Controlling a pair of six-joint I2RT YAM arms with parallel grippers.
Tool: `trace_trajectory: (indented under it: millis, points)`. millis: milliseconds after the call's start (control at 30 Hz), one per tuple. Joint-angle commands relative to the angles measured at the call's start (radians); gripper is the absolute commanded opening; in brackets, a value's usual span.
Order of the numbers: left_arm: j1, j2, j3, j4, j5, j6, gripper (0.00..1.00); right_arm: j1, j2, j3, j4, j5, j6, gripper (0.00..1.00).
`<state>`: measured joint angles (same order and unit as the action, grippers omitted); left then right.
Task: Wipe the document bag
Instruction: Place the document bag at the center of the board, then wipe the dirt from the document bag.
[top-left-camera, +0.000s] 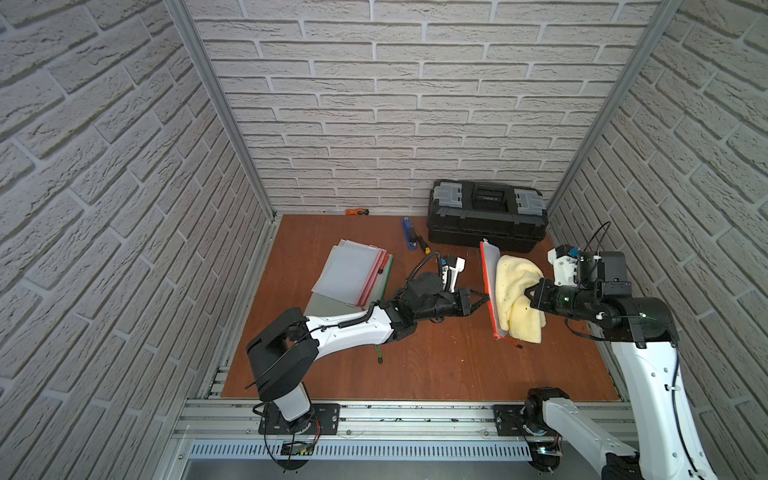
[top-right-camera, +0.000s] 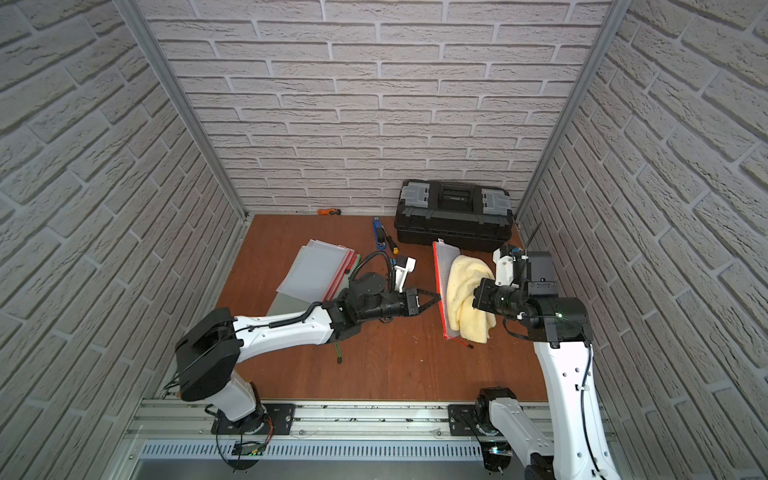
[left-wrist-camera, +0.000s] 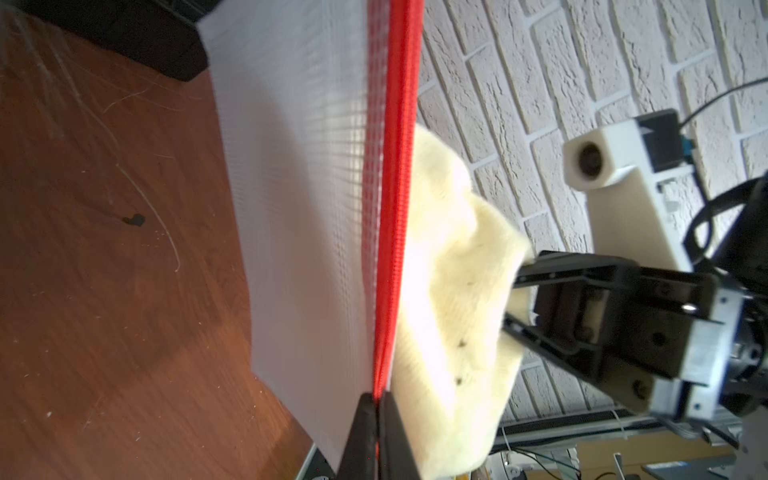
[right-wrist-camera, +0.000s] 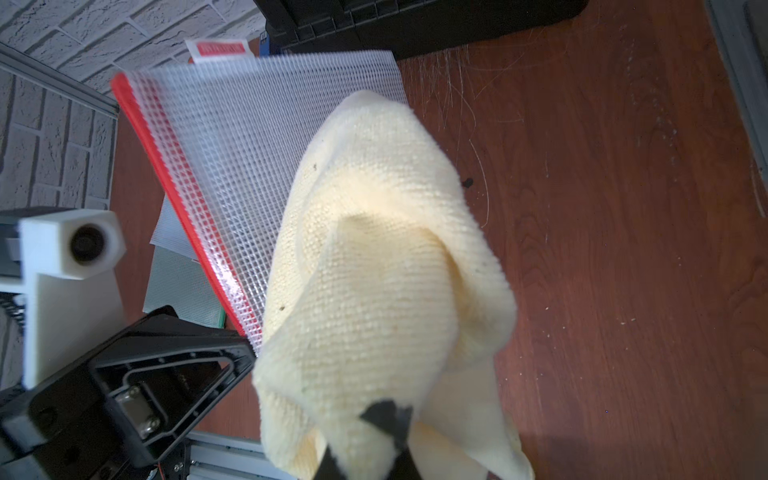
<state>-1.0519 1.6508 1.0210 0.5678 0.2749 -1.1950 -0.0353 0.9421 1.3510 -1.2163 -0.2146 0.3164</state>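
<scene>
The document bag (top-left-camera: 490, 254) (top-right-camera: 441, 266) is clear mesh with a red zipper edge. It is held tilted in the air above the right middle of the wooden floor. My left gripper (top-left-camera: 486, 300) (top-right-camera: 438, 298) (left-wrist-camera: 378, 399) is shut on the bag's red zipper edge (left-wrist-camera: 390, 208). A pale yellow cloth (top-left-camera: 517, 291) (top-right-camera: 465, 291) (right-wrist-camera: 374, 249) lies pressed against the bag's right face (right-wrist-camera: 232, 145). My right gripper (top-left-camera: 532, 293) (top-right-camera: 478, 297) (right-wrist-camera: 386, 415) is shut on a bunch of that cloth (left-wrist-camera: 449, 270). The cloth hides much of that face.
A black toolbox (top-left-camera: 486, 216) stands at the back right, just behind the bag. A stack of other mesh bags (top-left-camera: 353, 274) lies left of centre. A blue tool (top-left-camera: 409, 235), a screwdriver (top-left-camera: 424, 245) and an orange tool (top-left-camera: 356, 212) lie near the back wall. A green cord (top-left-camera: 379, 353) lies below the left arm.
</scene>
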Motion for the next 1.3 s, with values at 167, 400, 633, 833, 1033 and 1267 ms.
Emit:
trace_trajectory:
  millis: [167, 400, 633, 833, 1033, 1267]
  points:
    - [0.029, 0.013, -0.169, 0.002, -0.075, -0.045, 0.00, 0.003, 0.040, -0.011, 0.066, -0.073, -0.041, 0.03]
    - [0.033, 0.011, -0.300, -0.102, -0.134, -0.035, 0.00, 0.003, 0.063, -0.131, 0.159, -0.159, -0.022, 0.03]
    - [0.033, -0.051, -0.285, -0.467, -0.245, 0.049, 0.25, 0.025, 0.070, -0.281, 0.250, -0.276, -0.004, 0.03]
    - [0.031, -0.141, -0.148, -0.857, -0.460, 0.194, 0.65, 0.171, 0.122, -0.430, 0.357, -0.163, 0.056, 0.03]
    - [0.007, -0.192, -0.141, -0.762, -0.390, 0.219, 0.53, 0.213, 0.251, -0.500, 0.377, -0.090, 0.065, 0.03]
    - [0.003, -0.067, -0.155, -0.475, -0.251, 0.163, 0.32, 0.269, 0.392, -0.576, 0.517, -0.083, 0.105, 0.03]
